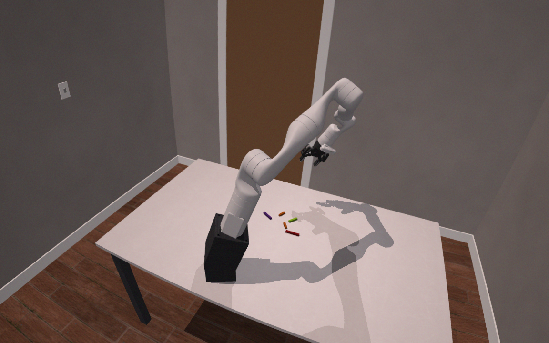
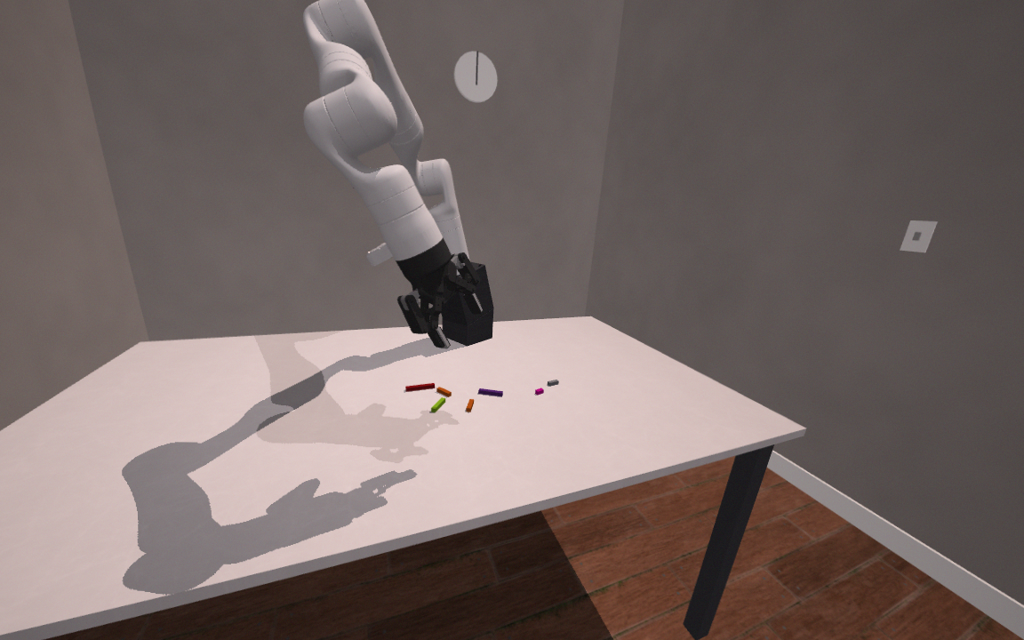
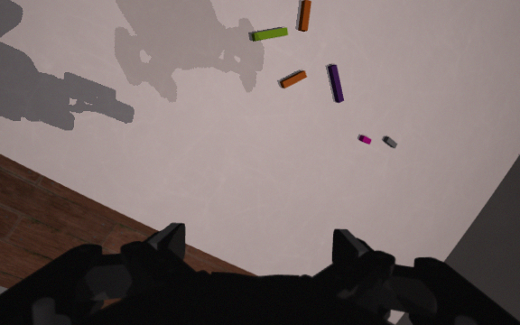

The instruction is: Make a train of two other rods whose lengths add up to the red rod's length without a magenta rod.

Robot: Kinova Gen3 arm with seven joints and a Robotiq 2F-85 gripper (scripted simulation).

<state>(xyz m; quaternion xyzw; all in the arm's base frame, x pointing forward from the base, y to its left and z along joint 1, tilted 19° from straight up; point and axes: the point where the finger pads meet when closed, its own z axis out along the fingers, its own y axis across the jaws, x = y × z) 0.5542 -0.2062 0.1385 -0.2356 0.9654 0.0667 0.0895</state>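
Observation:
The red rod (image 1: pixel 292 232) (image 2: pixel 420 388) lies flat. One orange rod (image 1: pixel 285 225) (image 2: pixel 444 391) (image 3: pixel 304 15) lies near its end. A second orange rod (image 1: pixel 282 213) (image 2: pixel 469 404) (image 3: pixel 293 79) lies between the lime rod (image 1: pixel 292 220) (image 2: pixel 437 404) (image 3: pixel 270 34) and the purple rod (image 1: pixel 267 215) (image 2: pixel 490 392) (image 3: pixel 336 83). A grey rod (image 2: pixel 552 382) (image 3: pixel 390 142) lies beside a magenta rod (image 2: pixel 539 391) (image 3: pixel 365 139); the arm hides both in the top view. All lie apart, turned differently. My gripper (image 1: pixel 309 161) (image 3: pixel 258 243) is open and empty, high above the table.
The white table (image 1: pixel 161 221) (image 2: pixel 619 429) (image 3: pixel 242 181) carries all the rods. The arm's black base (image 1: pixel 225 260) (image 2: pixel 469 318) stands near the rods. Shadows of the arm fall across the table. A wall stands behind the table's far edge in the top view.

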